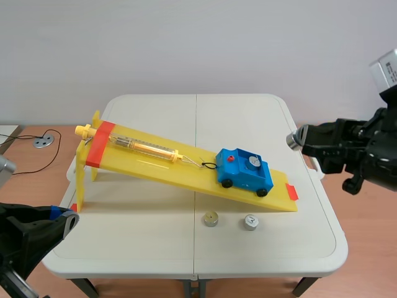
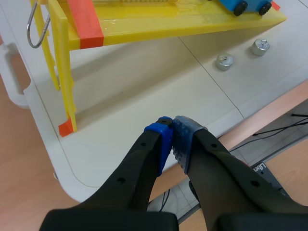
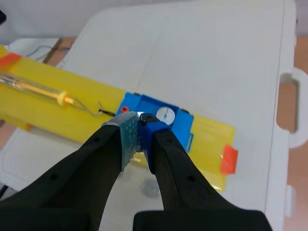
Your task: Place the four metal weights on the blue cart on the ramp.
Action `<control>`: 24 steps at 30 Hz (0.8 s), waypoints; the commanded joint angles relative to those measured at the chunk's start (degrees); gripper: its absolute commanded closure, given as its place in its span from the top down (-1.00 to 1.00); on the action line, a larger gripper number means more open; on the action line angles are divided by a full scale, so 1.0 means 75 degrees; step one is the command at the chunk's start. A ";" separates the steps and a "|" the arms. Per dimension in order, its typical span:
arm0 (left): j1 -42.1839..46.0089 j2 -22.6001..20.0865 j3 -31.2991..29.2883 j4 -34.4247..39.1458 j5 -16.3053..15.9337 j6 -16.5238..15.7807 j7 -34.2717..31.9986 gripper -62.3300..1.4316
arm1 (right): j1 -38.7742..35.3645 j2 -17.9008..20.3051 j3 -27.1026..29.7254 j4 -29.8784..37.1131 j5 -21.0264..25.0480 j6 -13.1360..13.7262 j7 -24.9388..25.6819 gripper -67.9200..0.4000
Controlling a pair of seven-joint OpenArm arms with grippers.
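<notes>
The blue cart point(image 1: 244, 171) stands low on the yellow ramp point(image 1: 155, 162), hooked to a spring scale, with one metal weight point(image 1: 252, 162) in its tray. Two more weights point(image 1: 211, 218) point(image 1: 250, 221) rest on the table in front of the ramp. My right gripper point(image 1: 298, 138) hovers to the right of the cart, above it, shut on a metal weight. In the right wrist view that gripper point(image 3: 140, 123) hangs over the cart point(image 3: 179, 125) beside the loaded weight point(image 3: 165, 114). My left gripper point(image 2: 172, 131) is shut on nothing at the table's near left edge.
The ramp's tall yellow support point(image 2: 65, 72) stands ahead of the left gripper, with a metal ring point(image 2: 37, 29) hanging beside it. In the left wrist view the two loose weights point(image 2: 224, 61) point(image 2: 260, 46) lie farther off. An orange stop point(image 1: 291, 192) marks the ramp's low end.
</notes>
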 commanded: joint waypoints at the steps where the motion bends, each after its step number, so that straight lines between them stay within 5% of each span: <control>1: -0.0172 -0.0003 -0.0128 0.0545 -0.0565 -0.0213 -0.0787 -0.87 | 0.0863 0.0035 -0.0254 0.0117 0.0373 0.0149 0.0810 -0.97; 24: -0.0172 -0.0003 -0.0128 0.0545 -0.0565 -0.0213 -0.0784 -0.87 | 0.3089 -0.0621 -0.0592 -0.3080 0.0318 0.0297 0.0743 -0.97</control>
